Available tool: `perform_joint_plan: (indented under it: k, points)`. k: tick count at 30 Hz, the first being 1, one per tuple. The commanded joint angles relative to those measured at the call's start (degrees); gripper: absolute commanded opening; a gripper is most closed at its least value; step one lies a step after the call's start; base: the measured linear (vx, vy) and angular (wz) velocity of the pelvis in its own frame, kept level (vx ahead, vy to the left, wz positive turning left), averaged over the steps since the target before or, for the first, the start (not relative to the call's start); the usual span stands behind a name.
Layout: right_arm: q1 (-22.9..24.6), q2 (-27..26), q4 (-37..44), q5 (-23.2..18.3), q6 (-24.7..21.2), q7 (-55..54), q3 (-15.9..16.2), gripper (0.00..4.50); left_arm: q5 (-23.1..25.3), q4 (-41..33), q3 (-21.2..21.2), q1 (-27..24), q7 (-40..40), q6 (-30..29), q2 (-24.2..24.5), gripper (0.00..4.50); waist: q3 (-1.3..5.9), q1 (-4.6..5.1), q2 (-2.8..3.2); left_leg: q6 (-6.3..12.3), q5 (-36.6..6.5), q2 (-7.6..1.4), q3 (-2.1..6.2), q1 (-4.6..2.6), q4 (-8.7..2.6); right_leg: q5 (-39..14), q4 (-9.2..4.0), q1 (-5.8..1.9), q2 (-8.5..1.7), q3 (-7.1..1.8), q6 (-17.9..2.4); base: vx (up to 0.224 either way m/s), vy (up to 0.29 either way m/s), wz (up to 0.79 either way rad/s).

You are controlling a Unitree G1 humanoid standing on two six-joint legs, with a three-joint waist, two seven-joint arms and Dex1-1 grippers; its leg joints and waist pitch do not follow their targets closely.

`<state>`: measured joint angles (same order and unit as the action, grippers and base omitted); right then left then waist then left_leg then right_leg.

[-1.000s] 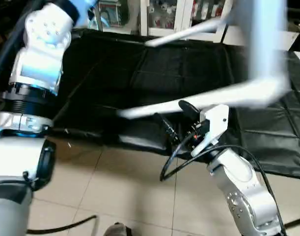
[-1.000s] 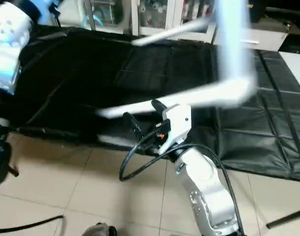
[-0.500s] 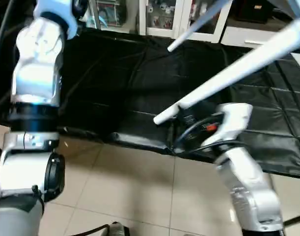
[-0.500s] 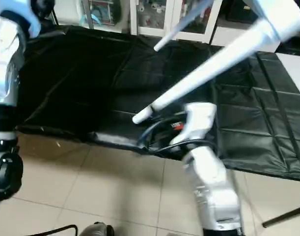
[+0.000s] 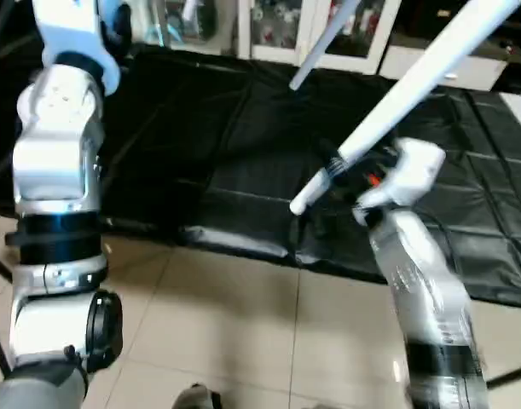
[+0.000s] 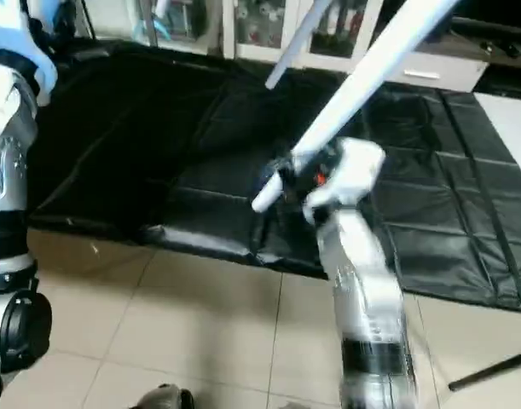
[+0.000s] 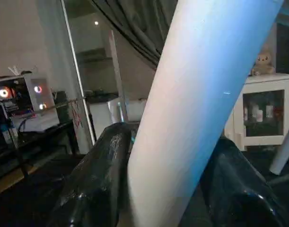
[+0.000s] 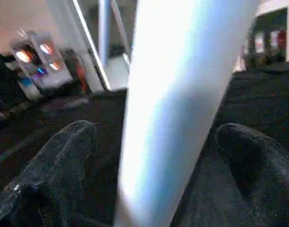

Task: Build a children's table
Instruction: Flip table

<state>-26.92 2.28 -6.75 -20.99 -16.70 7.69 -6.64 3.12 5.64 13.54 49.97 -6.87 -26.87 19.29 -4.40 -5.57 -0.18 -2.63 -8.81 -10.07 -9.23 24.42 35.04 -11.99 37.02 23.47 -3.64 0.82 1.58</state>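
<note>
The children's table is held up in the air. One long white leg [image 5: 396, 94] slants down from the upper right to its end above the front of the work table. A second white leg [image 5: 321, 41] slants behind it. My right gripper [image 5: 338, 162] stands open around the near leg close to its lower end. In the right wrist view the white tube [image 8: 182, 94] runs between the two black fingers [image 8: 54, 165] with gaps on both sides. In the left wrist view my left gripper [image 7: 172, 137] is shut on a white leg [image 7: 196, 104], black fingers [image 7: 99, 175] against it.
A large black-draped work table [image 5: 183, 128] fills the middle. Beige tiled floor [image 5: 226, 324] lies in front of it. White glass-door cabinets [image 5: 269, 21] stand behind. My left arm [image 5: 55, 162] rises at the left. A thin black stand leg [image 6: 490, 371] crosses the floor at the lower right.
The near leg has swung from almost level to a steep slant. My right gripper has moved across to the leg and now stands around it near its end.
</note>
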Motion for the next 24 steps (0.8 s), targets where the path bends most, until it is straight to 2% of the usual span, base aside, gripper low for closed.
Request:
perform_joint_plan:
  k: [1,2,3,4,5,6,9,10,12,14,16,19,20,24]
  points:
    - [-1.39,0.70,-3.72,1.66,1.01,-1.51,-1.41,4.14,-3.45,-5.10,1.90,1.36,1.17,-0.02,-0.57,2.02,5.74,0.14,-0.11,0.05,-2.01,-1.74,-0.02,-2.37,-3.18,6.70,-2.83,-2.82,-3.09,-1.07,-12.85,0.000,0.000,0.00]
    - [-1.90,0.72,-4.46,1.58,1.25,-1.61,-1.64,4.14,-3.34,-5.49,1.99,0.99,1.33,-0.24,-0.63,2.02,5.77,0.13,-0.39,0.46,-1.15,-1.74,-0.06,-2.29,-3.08,7.75,-2.69,-2.89,-3.08,-1.13,-12.58,0.000,0.000,0.00]
    - [-2.34,0.71,-5.14,1.59,1.54,-1.51,-1.85,4.08,-3.28,-5.83,2.05,0.74,1.43,-0.49,-0.66,2.01,5.84,0.07,-0.30,0.63,-1.01,-1.73,-0.09,-2.36,-3.03,8.12,-2.65,-2.85,-3.08,-1.12,-12.51,0.000,0.000,0.00]
    - [-2.58,0.73,-5.59,1.66,2.00,-0.85,-1.84,3.94,-3.16,-6.47,2.27,-0.10,1.64,-0.88,-0.70,2.01,5.79,0.18,-0.99,1.18,-0.57,-1.75,-0.19,-2.25,-3.05,8.80,-2.71,-2.94,-3.03,-1.11,-12.37,0.000,0.000,0.00]
    - [-2.62,0.72,-5.73,1.69,2.10,-0.56,-1.79,3.82,-3.12,-6.73,2.40,-0.46,1.75,-1.01,-0.73,2.01,5.79,0.11,-0.79,1.53,-0.37,-1.81,-0.11,-2.14,-3.06,8.88,-2.61,-3.02,-3.16,-1.08,-12.46,0.000,0.000,0.00]
    - [-2.48,0.84,-6.08,2.06,2.39,0.10,-1.45,3.71,-3.00,-7.41,2.74,-1.58,2.06,-1.38,-0.81,2.01,5.77,0.21,-1.03,1.70,-0.49,-1.83,-0.20,-2.16,-3.06,8.71,-2.66,-2.99,-3.14,-1.08,-12.42,0.000,0.000,0.00]
    - [-2.59,1.07,-7.35,2.32,3.51,0.67,-1.16,3.50,-2.52,-8.50,3.26,-3.57,2.81,-1.51,-0.99,2.00,5.77,0.38,-0.91,1.83,-1.45,-1.95,-0.19,-2.26,-3.08,7.46,-2.75,-2.92,-3.20,-1.10,-12.55,0.000,0.000,0.00]
    - [-2.71,1.14,-7.66,2.34,3.73,0.75,-1.16,3.38,-2.45,-8.69,3.31,-3.86,2.94,-1.52,-1.04,2.00,5.73,0.43,-1.38,1.73,-1.91,-1.96,-0.25,-2.25,-3.13,6.64,-2.79,-2.96,-3.21,-1.10,-12.59,0.000,0.000,0.00]
    - [-3.15,1.31,-8.69,2.47,4.52,1.04,-1.18,3.28,-2.28,-9.30,3.51,-4.66,3.41,-1.58,-1.31,1.99,5.58,0.49,-1.15,1.24,-3.71,-2.06,-0.27,-2.47,-3.27,4.37,-3.10,-2.63,-3.11,-1.12,-12.31,0.000,0.000,0.00]
    - [-3.26,1.39,-8.93,2.62,5.00,1.29,-1.12,3.14,-1.90,-9.88,3.59,-5.89,4.09,-1.41,-1.81,1.98,5.44,0.68,-1.26,0.06,-5.65,-2.25,-0.30,-2.59,-3.49,2.43,-3.32,-2.50,-3.02,-1.10,-11.81,0.000,0.000,0.00]
    - [-3.25,1.44,-8.87,2.87,5.55,1.74,-0.99,3.00,-1.28,-10.67,3.43,-8.16,4.93,-0.83,-2.53,1.98,5.47,0.70,-1.26,-0.34,-6.18,-2.26,-0.25,-2.58,-3.53,1.91,-3.28,-2.49,-3.02,-1.08,-11.45,0.000,0.000,0.00]
    - [-2.46,1.32,-8.44,3.41,6.08,1.99,-0.52,2.80,-0.68,-10.92,2.72,-12.31,5.97,2.37,-3.73,1.96,5.40,0.92,-1.51,-0.76,-7.44,-2.23,-0.34,-2.52,-3.57,0.75,-3.59,-2.38,-3.00,-1.21,-10.75,0.000,0.000,0.00]
    - [-2.20,1.31,-8.57,3.58,6.34,2.07,-0.32,2.57,-0.73,-10.68,2.42,-13.81,6.20,3.92,-4.31,1.92,5.40,0.90,-1.69,-0.71,-7.85,-2.19,-0.39,-2.48,-3.59,-0.04,-3.76,-2.37,-3.03,-1.25,-10.47,0.000,0.000,0.00]
    - [-2.00,1.75,-9.36,5.05,7.26,2.27,0.76,2.44,0.52,-8.25,0.67,-18.91,7.11,8.41,-5.86,1.85,5.43,0.94,-1.47,-1.14,-8.46,-2.34,-0.32,-2.60,-3.66,-0.56,-3.85,-2.10,-2.88,-1.27,-9.79,0.000,0.000,0.00]
